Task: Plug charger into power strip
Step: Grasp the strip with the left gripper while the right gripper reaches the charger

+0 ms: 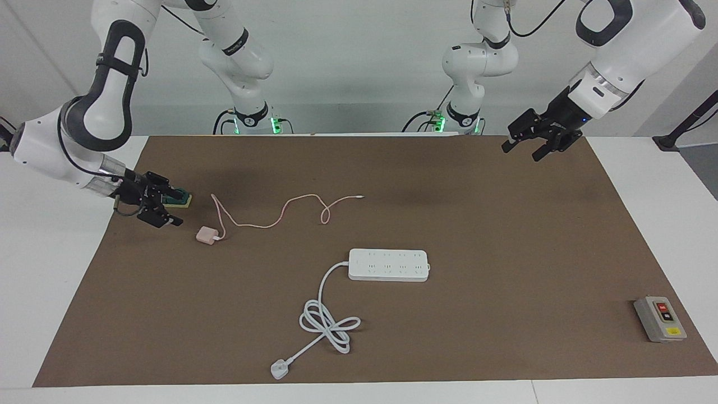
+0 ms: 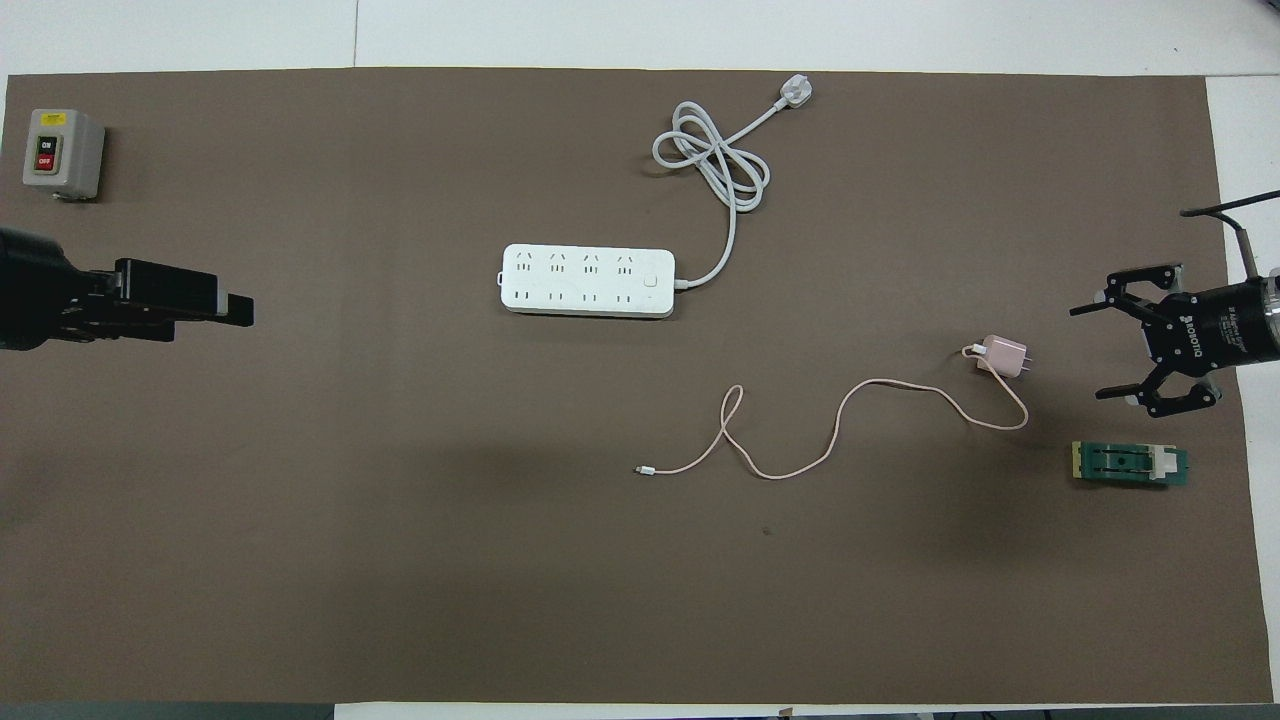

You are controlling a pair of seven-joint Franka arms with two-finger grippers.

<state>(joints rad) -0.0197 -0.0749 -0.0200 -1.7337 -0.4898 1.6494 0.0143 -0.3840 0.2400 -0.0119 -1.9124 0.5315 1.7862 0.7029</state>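
The charger (image 1: 206, 235) (image 2: 1003, 356), a small pale pink cube, lies on the brown mat toward the right arm's end. Its thin pink cable (image 1: 280, 216) (image 2: 850, 400) snakes toward the middle of the table. The white power strip (image 1: 388, 265) (image 2: 588, 281) lies flat, sockets up, farther from the robots than the charger. My right gripper (image 1: 178, 209) (image 2: 1095, 350) hangs open and empty well above the mat, beside the charger and apart from it. My left gripper (image 1: 521, 152) (image 2: 240, 310) is open and empty, raised over the left arm's end of the mat.
The strip's thick white cord (image 1: 328, 320) (image 2: 715, 165) coils away from the robots and ends in a white plug (image 1: 279, 369) (image 2: 796, 92). A grey button box (image 1: 660, 318) (image 2: 62, 152) sits near the left arm's end. A small green block (image 1: 182, 197) (image 2: 1130, 464) lies by the right gripper.
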